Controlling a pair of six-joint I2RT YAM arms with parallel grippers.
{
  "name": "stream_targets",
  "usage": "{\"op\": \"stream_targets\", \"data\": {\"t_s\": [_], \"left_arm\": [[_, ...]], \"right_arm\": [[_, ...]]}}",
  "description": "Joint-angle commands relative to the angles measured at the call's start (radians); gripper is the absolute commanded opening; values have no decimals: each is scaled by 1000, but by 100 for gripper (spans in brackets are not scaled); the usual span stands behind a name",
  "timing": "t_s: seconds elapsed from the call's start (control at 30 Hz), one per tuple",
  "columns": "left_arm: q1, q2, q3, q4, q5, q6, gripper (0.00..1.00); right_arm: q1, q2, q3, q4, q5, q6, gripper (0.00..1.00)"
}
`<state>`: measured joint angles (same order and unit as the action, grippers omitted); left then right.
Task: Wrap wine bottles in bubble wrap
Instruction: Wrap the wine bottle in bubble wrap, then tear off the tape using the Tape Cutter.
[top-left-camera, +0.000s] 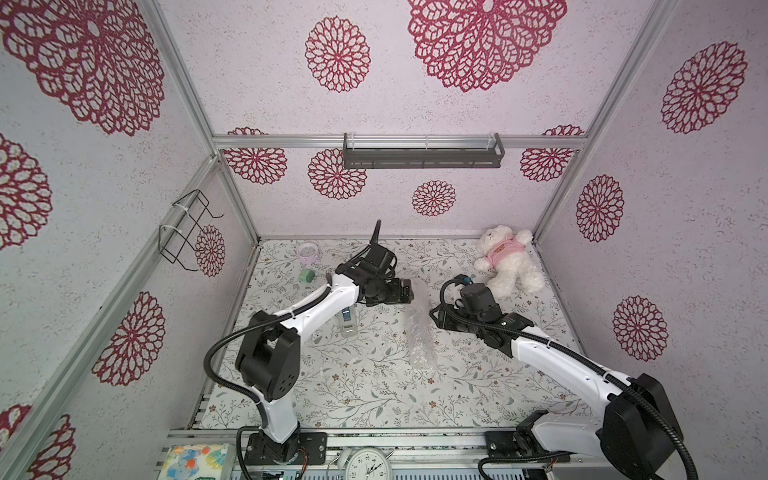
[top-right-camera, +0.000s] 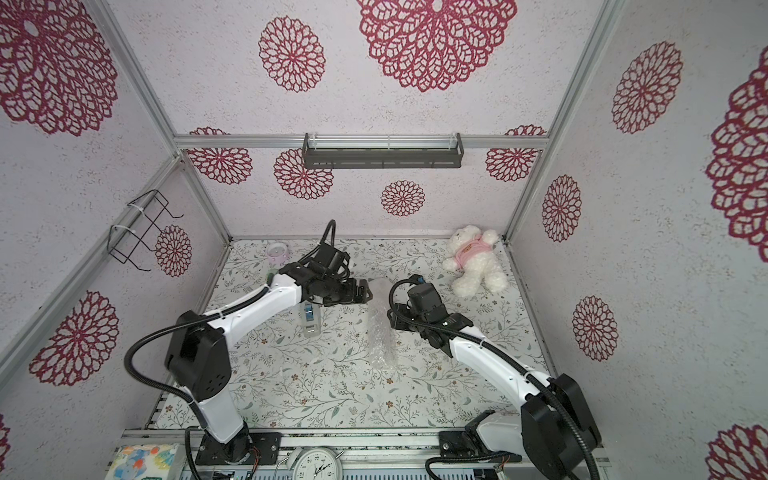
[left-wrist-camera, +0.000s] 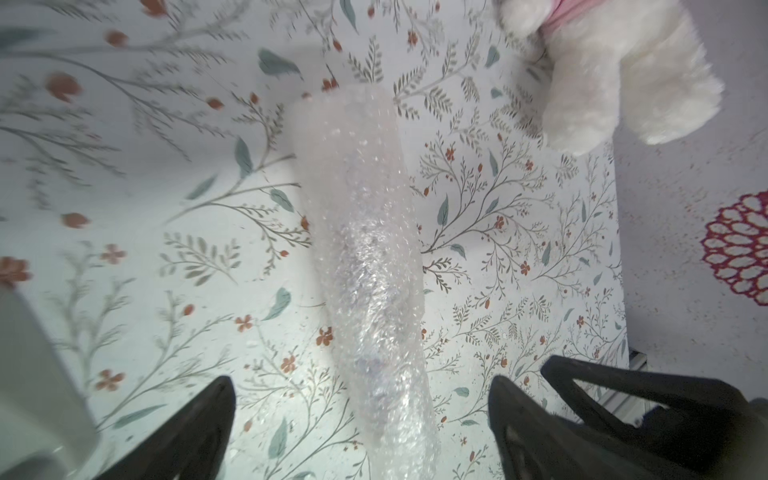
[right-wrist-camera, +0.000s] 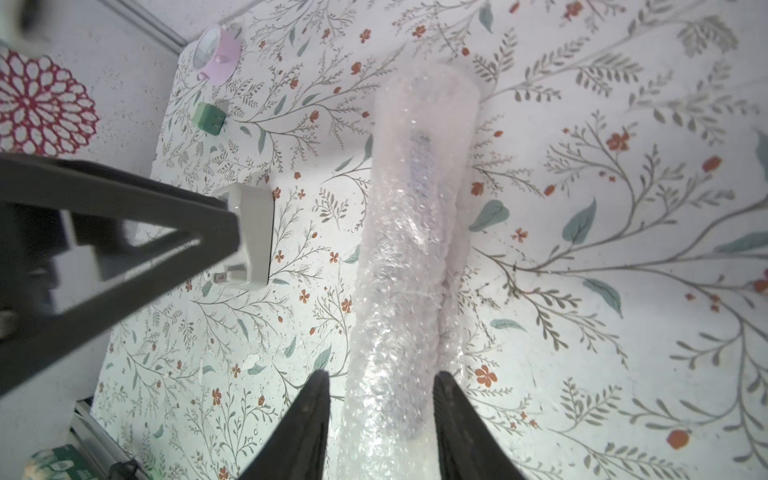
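One wine bottle (right-wrist-camera: 417, 166) was seen inside rolled bubble wrap (top-left-camera: 419, 328) on the counter (top-left-camera: 353, 395). At its 12 o'clock end the left jaws were spread wide; the right jaws were part open above it, not gripping.

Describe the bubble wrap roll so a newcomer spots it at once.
Start at the middle of the floral table. The bubble wrap roll lies there as a long tube. It is clear and crinkly, unlike the solid white tape dispenser beside it.

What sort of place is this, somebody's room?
Probably a robot test booth dressed as a room: metal frame holding flowered panels, left arm and right arm bolted by the table, teddy bear as prop.
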<state>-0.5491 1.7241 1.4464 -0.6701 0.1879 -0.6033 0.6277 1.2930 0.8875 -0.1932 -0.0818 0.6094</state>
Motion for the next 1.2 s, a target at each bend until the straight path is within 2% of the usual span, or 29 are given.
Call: {"op": "stream_targets", "data": {"t_s": [0.0,0.1,0.27,0.4,0.47,0.57,0.77,0.93,1.17], "left_arm": [[122,-162,-136,-33,-77,37,97],[278,-311,-320,36,30,43,97],[578,-452,-619,230,359,0,99],[719,-402,-722,327,535,-21,82],[743,-351,-747,380,579,-39,71],[746,-277,-763,444,601,-58,57],[745,-184,-813,579,614,-114,39],[734,-133,-850,656,608,-142,34],[678,-57,-857,737,592,-183,33]], "right_arm": [[92,77,116,-7,60,-62,44],[157,188,203,20,32,-21,45],[220,355,220,247,-113,121,42],[256,467,222,414,-179,189,40],[267,518,231,472,-199,208,41],[276,592,257,527,-217,210,55],[279,706,311,601,-246,218,56],[282,763,338,623,-244,207,60],[283,784,339,659,-265,220,58]]}}
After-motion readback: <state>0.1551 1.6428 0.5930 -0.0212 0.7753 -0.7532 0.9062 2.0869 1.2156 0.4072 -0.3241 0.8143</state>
